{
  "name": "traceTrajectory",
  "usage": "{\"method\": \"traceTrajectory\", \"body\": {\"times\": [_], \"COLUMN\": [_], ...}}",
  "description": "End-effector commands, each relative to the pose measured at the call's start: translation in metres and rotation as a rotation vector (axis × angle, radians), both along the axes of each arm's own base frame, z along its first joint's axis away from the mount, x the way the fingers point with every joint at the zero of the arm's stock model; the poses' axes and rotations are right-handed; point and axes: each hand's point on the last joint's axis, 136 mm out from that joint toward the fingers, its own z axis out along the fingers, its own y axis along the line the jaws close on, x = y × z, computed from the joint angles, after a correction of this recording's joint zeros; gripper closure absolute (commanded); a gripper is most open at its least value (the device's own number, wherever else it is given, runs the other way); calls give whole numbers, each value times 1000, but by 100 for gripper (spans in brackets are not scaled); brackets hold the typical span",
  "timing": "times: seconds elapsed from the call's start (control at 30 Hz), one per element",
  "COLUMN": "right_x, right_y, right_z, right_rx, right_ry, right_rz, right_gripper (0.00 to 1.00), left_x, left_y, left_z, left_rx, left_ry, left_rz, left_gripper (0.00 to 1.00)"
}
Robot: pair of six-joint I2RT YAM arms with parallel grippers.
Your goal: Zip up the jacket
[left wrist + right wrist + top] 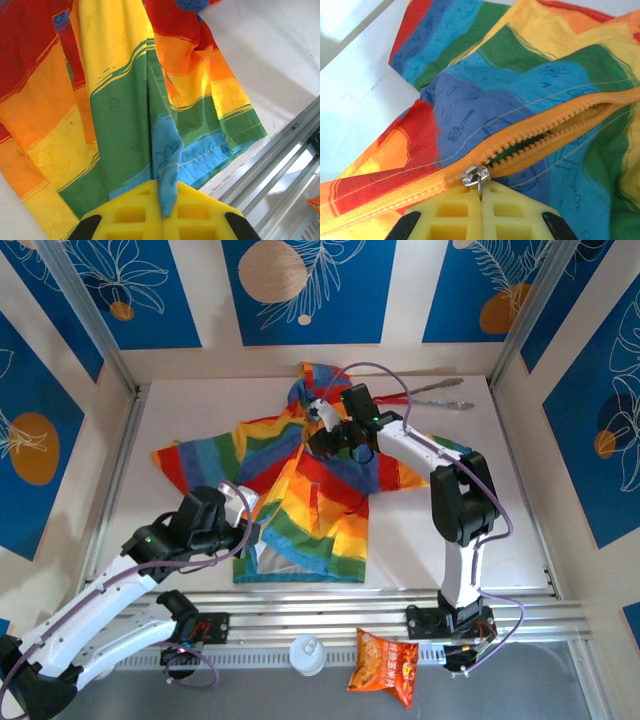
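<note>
Two pincers are both closed on the jacket (300,505). It lies spread on the white counter (500,480) between the arms, with its hood toward the far wall and its hem toward the arm bases.

From above, I see the left pincer (247,530) at the hem's left corner and the right pincer (318,440) up near the collar.

On the left wrist camera, the left pincer (167,195) has its yellow fingers (130,215) pressed together on a narrow fold of the blue hem stripe. The jacket (120,125) hangs in pleats away from them. Beyond the hem I see bare counter (270,60) and an aluminium rail (270,170).

On the right wrist camera, the right pincer (481,200) is clamped on the pull tab (480,190) of the silver slider (475,176). The orange zipper (545,132) gapes open beyond the slider, while to the slider's left its teeth are meshed.

Along the far edge of the counter lie metal tongs (435,392). A chip bag (385,665) and a white cup (307,653) sit by the arm bases, apart from the jacket.
</note>
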Motion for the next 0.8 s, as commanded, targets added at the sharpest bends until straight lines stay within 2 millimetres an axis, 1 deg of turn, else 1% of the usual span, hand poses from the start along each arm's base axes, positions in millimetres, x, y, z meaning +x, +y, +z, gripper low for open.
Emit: {"method": "traceTrajectory", "body": {"times": [0.0, 0.33, 0.43, 0.63, 0.77], "right_x": [40, 72, 80, 93, 100], "right_y": [-21, -28, -31, -35, -38], "right_z": [5, 8, 6, -8, -11], "right_rx": [-36, -45, -43, -42, -35], "right_ry": [-71, -79, -74, -43, -31], "right_rz": [-83, -108, -115, -125, -135], "right_gripper": [100, 100, 100, 100, 100], "left_x": [-19, -19, -18, -18, -19], "left_y": [9, 9, 9, 9, 9], "left_z": [-10, -12, -15, -19, -21], "left_rx": [26, 24, 28, 32, 33], "left_ry": [77, 77, 79, 82, 89], "left_rz": [-9, -7, -6, -3, -2], "left_gripper": [100, 100, 100, 100, 100]}}
